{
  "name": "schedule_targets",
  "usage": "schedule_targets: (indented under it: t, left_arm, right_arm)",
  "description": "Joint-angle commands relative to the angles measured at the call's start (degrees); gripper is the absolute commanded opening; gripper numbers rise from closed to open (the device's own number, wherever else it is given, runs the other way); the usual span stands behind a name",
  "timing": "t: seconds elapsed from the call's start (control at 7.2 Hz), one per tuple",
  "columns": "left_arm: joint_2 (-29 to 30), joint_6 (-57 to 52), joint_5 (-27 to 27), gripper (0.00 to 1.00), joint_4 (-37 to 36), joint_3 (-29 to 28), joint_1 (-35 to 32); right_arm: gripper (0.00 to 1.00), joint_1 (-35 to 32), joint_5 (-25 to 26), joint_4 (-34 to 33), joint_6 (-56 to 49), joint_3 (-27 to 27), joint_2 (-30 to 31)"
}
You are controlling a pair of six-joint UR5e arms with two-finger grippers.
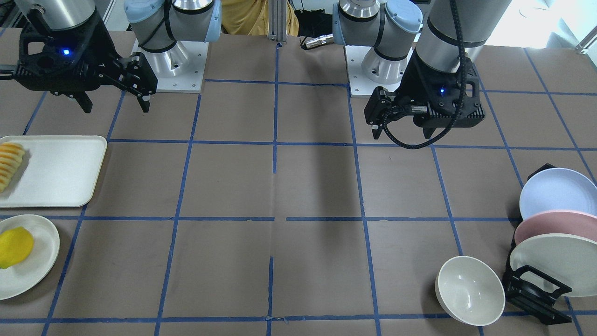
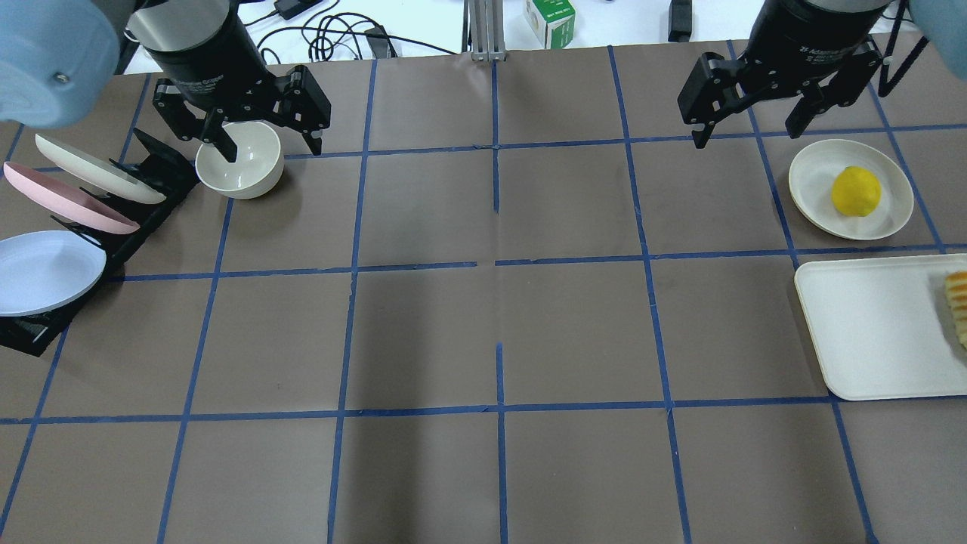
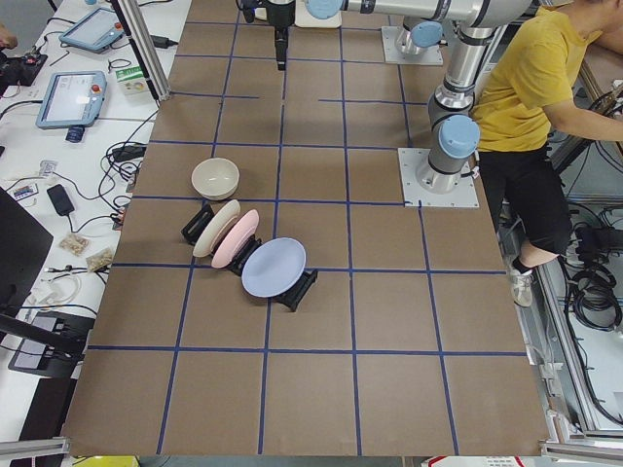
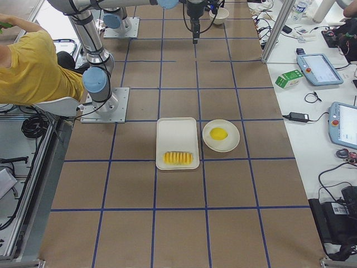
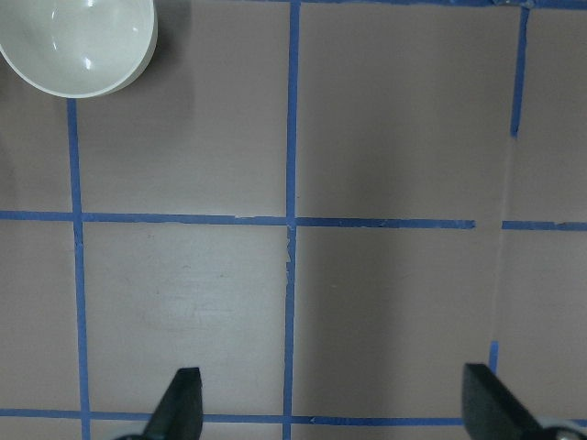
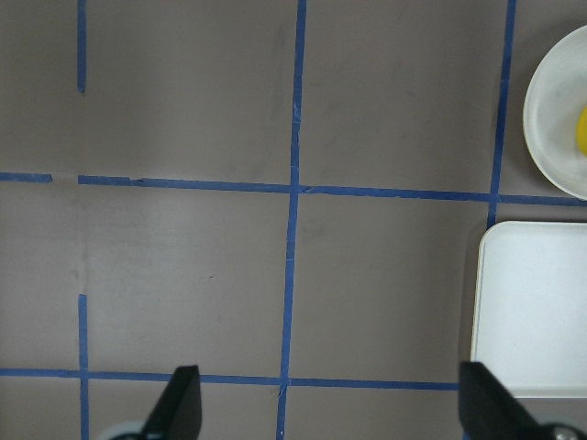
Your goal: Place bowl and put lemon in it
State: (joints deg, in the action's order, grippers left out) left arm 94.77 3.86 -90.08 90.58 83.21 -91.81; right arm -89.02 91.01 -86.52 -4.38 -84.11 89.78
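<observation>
The off-white bowl (image 1: 470, 290) stands upright and empty on the table beside the plate rack; it also shows in the overhead view (image 2: 240, 160) and in the top left corner of the left wrist view (image 5: 78, 41). The yellow lemon (image 1: 15, 246) lies on a shallow cream plate (image 1: 32, 270) on the far side of the table; it also shows in the overhead view (image 2: 856, 191). My left gripper (image 1: 401, 128) is open and empty, high above the table, apart from the bowl. My right gripper (image 1: 115, 105) is open and empty, high above the table, apart from the lemon.
A black rack (image 1: 536, 298) holds blue, pink and cream plates (image 2: 45, 268) next to the bowl. A white tray (image 2: 869, 332) with a ridged piece of bread lies beside the lemon's plate. A person in a yellow shirt (image 3: 531, 88) sits behind the robot bases.
</observation>
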Motion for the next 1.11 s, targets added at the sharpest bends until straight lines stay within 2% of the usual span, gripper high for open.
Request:
schedule_targets:
  t: [0.0,0.69,0.97]
  left_arm:
    - [-0.1,-0.1,0.2,1.00,-0.7,1.6,0.0]
    - [0.0,-5.7,0.2,1.00,0.7,1.6,2.4]
    - [5.0,-9.3,1.1,1.00,-3.4,1.2,12.8]
  right_arm:
    - [1.00,-0.1,-0.3,-0.1,0.1,-0.1,-0.5]
    - [1.00,0.2,0.2,0.0,-0.5,-0.1,-0.5]
    - [1.00,0.3,0.6,0.0,-0.9,-0.1,-0.3]
